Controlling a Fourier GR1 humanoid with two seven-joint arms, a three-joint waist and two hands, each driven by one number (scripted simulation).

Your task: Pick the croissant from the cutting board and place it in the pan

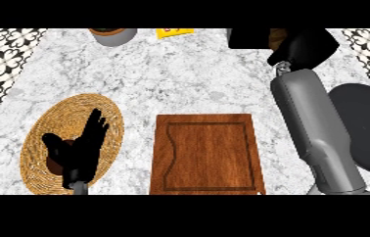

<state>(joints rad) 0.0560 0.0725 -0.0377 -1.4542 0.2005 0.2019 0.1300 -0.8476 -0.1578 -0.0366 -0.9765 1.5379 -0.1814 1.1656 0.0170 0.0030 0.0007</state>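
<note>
The wooden cutting board (206, 155) lies at the lower middle with nothing on it. My right forearm reaches up the right side to my right hand (307, 47) near the top right, curled around a brown piece that looks like the croissant (279, 36), most of it hidden by the black hand. A dark grey round shape, apparently the pan (356, 123), sits at the right edge, partly behind the forearm and well below the hand. My left hand (81, 150) rests open, fingers straight, over a woven mat at the lower left.
The round woven mat (43, 148) covers the lower left of the marble counter. A grey pot (113, 36) and a yellow packet (174, 33) stand along the far edge. Patterned tiles show in both upper corners.
</note>
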